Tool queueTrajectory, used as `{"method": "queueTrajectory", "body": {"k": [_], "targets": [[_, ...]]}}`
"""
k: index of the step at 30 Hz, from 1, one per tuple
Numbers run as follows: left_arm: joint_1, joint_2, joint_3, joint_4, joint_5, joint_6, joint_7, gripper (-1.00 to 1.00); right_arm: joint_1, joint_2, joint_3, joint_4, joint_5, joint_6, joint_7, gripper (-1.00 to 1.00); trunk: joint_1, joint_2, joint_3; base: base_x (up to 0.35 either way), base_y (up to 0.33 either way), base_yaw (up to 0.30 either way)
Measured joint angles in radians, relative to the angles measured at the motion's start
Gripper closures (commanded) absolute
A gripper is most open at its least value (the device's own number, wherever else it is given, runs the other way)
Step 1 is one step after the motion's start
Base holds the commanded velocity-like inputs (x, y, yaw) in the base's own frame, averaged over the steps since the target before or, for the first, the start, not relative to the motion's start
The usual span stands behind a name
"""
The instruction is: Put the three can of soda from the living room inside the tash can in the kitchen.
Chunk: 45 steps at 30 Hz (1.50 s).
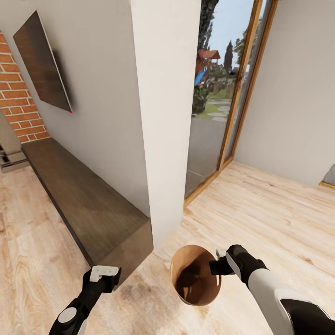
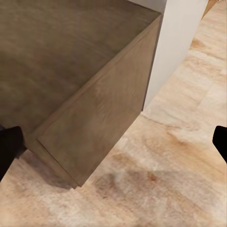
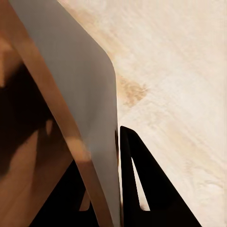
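Tash can [image 1: 195, 274], carried above the wood floor [image 1: 260, 209].
Right hand [image 1: 217, 267] clamps its rim, one finger [image 3: 137, 184] outside the wall; left hand [image 1: 105, 274] spread wide, holding nothing, near the low cabinet [image 1: 88, 200] corner.

A room corner with a light wood plank floor [image 1: 260, 204] and pale grey walls [image 1: 107, 93].

A long low dark-brown wooden cabinet [image 1: 83, 195] stands along the wall under a flat black wall television [image 1: 44, 60]. A red brick column [image 1: 18, 102] is beside them. A white square pillar [image 1: 165, 116] stands before a wood-framed glass door [image 1: 223, 93] showing a sunny garden.
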Motion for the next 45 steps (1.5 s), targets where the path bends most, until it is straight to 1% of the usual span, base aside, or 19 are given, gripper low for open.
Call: {"method": "queueTrajectory", "body": {"k": [13,45], "targets": [[0.000,0.004,0.000,0.000,0.000,-0.001,0.002,-1.00,0.000,0.000,0.000,0.000,-0.002,0.001,0.012,1.00,-0.050,0.091,0.041,0.000,0.000,0.000],[0.000,0.005,0.000,0.000,0.000,-0.001,0.002,-1.00,0.001,0.002,0.000,0.001,-0.001,0.001,0.011,1.00,-0.173,0.315,0.141,0.000,0.000,0.000]]}}
